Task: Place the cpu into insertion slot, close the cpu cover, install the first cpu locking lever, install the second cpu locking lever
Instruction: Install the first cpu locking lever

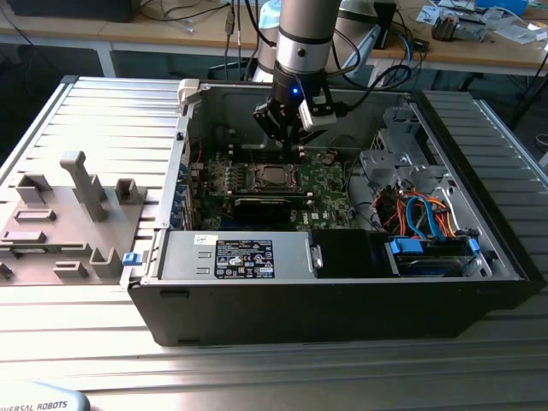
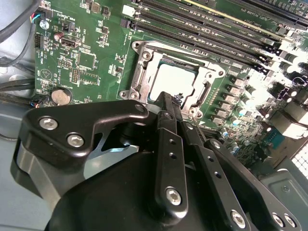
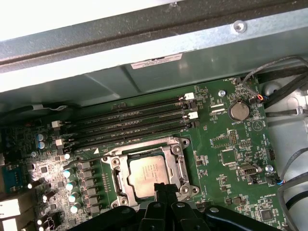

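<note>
Your gripper [image 1: 291,137] hangs inside the open computer case [image 1: 342,291], just above the insertion slot [image 3: 113,161]. In both wrist views the fingertips come to one narrow point, [image 2: 167,98] and [image 3: 162,186], right at the slot's rim. You can read the jaws as together, with nothing between them. I can't tell whether the tips touch the rim or hover just off it. The cpu [image 3: 150,174] sits flat in the slot, silver top up, square to the frame. The cpu cover [image 3: 180,166] lies down flat on the slot, and its opening frames the cpu. I can't make out how the locking levers stand. The green motherboard [image 3: 226,144] surrounds the slot on all sides. The memory slots run parallel to the slot's near and far sides, just beside it. The coin cell battery [image 3: 237,110] sits on the board well apart from the slot. In the exterior view the long black expansion card [image 1: 265,205] lies just on the near side of the slot. The power supply [image 1: 240,257] sits nearer the camera than that, against the case wall.
</note>
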`<state>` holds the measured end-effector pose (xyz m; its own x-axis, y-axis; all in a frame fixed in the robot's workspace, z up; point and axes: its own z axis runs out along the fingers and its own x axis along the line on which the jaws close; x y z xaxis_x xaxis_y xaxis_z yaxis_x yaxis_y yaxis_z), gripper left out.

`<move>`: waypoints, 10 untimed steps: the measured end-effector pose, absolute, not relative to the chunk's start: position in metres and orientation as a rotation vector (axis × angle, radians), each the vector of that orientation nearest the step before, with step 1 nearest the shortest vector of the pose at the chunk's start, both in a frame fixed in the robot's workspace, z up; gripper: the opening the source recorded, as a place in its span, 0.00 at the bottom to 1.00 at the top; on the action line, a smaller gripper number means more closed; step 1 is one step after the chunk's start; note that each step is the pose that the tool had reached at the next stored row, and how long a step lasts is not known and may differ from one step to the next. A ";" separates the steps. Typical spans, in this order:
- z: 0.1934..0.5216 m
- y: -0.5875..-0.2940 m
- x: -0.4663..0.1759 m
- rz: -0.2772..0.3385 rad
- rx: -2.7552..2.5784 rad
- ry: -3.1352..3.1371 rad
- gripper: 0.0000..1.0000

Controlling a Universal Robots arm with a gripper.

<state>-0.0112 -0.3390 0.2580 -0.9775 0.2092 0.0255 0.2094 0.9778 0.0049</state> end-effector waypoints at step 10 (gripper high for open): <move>0.258 -0.339 -0.011 -0.012 -0.317 -3.101 0.11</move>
